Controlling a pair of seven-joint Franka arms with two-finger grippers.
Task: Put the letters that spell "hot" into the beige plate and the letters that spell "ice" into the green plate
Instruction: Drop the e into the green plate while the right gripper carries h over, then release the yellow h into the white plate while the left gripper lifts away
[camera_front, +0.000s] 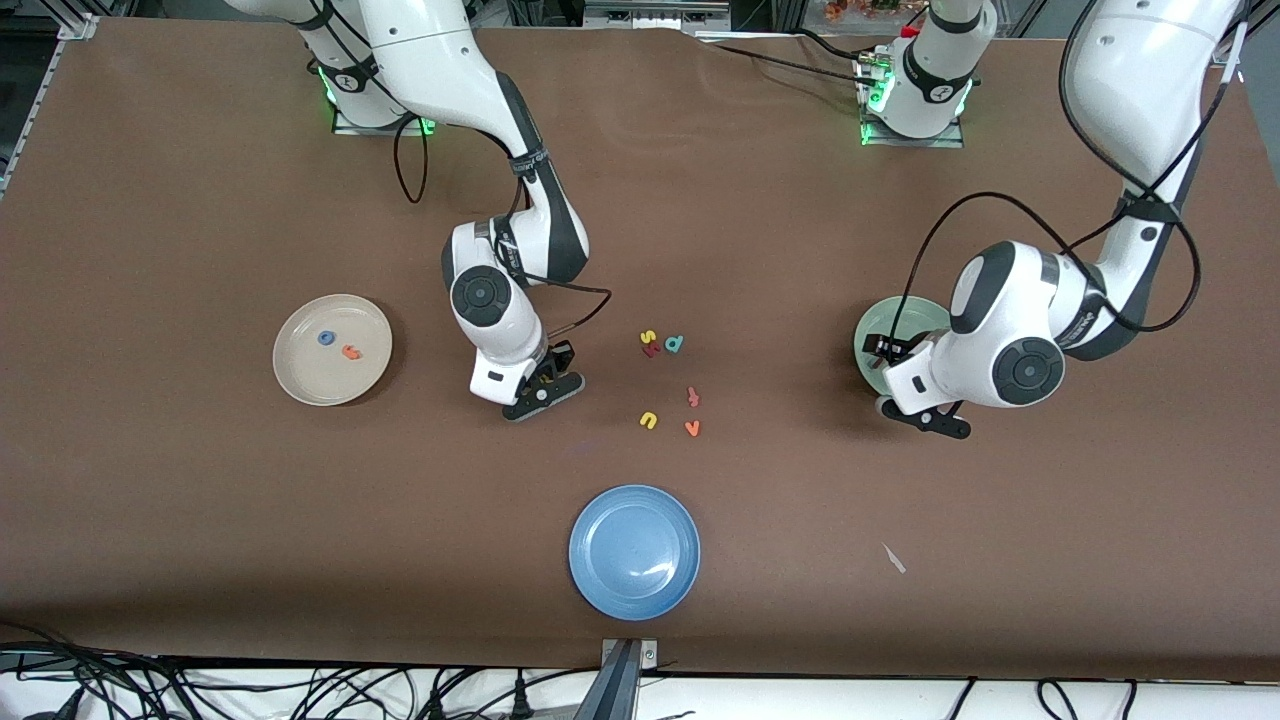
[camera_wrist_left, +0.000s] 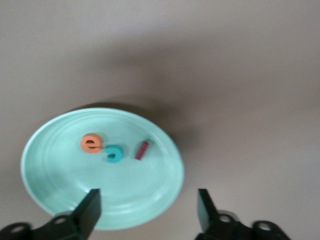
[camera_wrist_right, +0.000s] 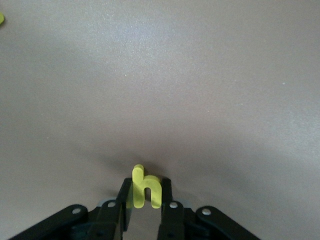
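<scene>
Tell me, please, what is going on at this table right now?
Two robot arms are sorting foam letters into plates. The right gripper is shut on a yellow h over the bare table, between the beige plate and the loose letters. That plate already holds the blue o and orange t. The left gripper hangs open over the green plate, where the orange e, teal c and dark red i lie.

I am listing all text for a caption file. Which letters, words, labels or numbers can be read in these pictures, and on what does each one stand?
"e", "c", "i": orange e, teal c, dark red i, lying in the green plate.
"h": yellow h, between the right gripper's fingers.
"o", "t": blue o, orange t, in the beige plate.
Loose table letters: too small to read surely.
No printed words, brands or numbers are readable.
</scene>
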